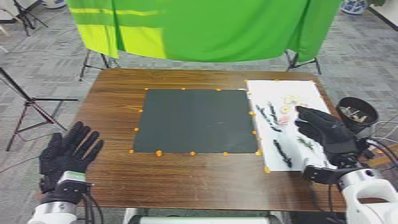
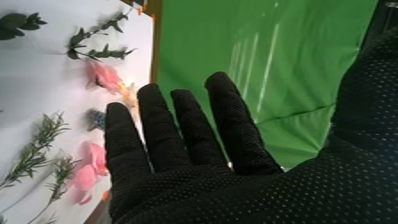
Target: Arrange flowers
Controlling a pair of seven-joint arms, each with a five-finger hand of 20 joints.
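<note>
Over the white sheet (image 1: 262,91), the right hand (image 1: 327,131), fingers (image 2: 234,120) straight and empty, seems at picking, needing to pinch a sprig (image 1: 282,154) next.

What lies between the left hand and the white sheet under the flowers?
The head view shows brown table, then the dark mat, between the left hand and white sheet.

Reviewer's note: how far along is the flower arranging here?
Done: apparently nothing yet; pink flowers and green sprigs lie loose on the white sheet.
In hand: nothing; the right hand is open over the sheet, the left hand open beside the dark mat.
Left: probably all the picking and arranging.
</note>
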